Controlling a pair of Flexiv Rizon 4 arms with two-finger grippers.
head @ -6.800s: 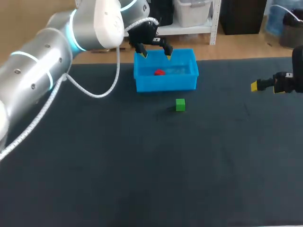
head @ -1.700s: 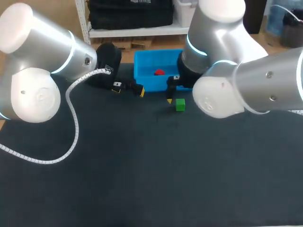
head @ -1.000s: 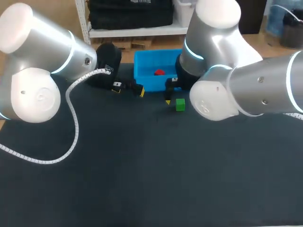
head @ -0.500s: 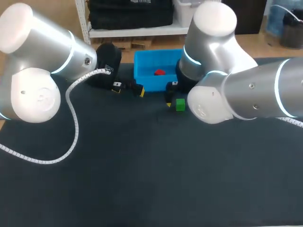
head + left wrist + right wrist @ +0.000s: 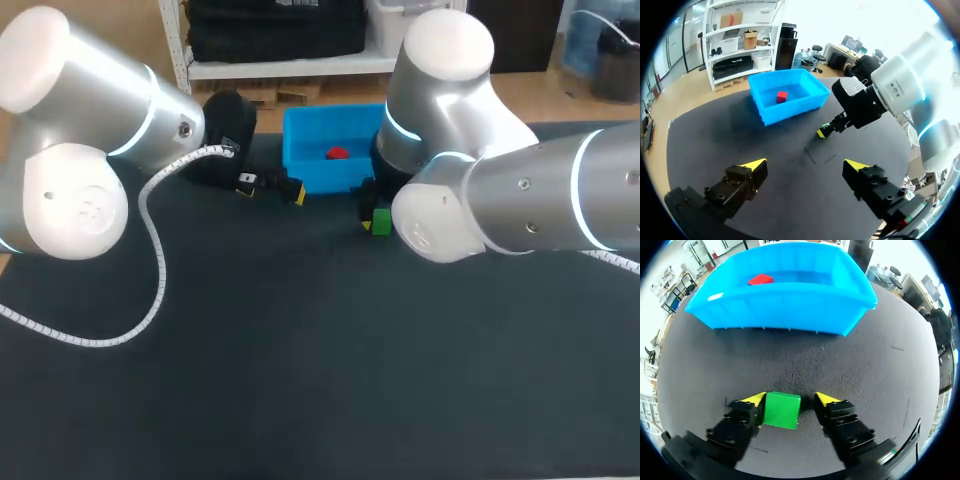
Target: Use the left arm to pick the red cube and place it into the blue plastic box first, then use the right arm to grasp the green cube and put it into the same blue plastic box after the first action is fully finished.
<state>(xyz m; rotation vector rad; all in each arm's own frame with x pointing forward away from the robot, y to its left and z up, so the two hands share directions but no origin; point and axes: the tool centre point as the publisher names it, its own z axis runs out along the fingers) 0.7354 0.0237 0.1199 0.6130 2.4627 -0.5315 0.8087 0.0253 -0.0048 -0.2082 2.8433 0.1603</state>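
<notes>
The green cube rests on the dark table between the fingers of my right gripper. One yellow tip touches the cube's side; a narrow gap stays at the other tip, and the gripper is still closing. In the head view the cube is almost fully in view beside the right arm. The red cube lies inside the blue plastic box, just beyond the green cube. My left gripper hangs open and empty to the left of the box; its own view shows the box and the red cube ahead.
The black mat covers the whole table. My right arm's bulky silver elbow hangs over the table right of the box. A white cable loops down from my left arm.
My right gripper has come down around the green cube and its fingers have drawn closer together. The left arm has moved sideways.
</notes>
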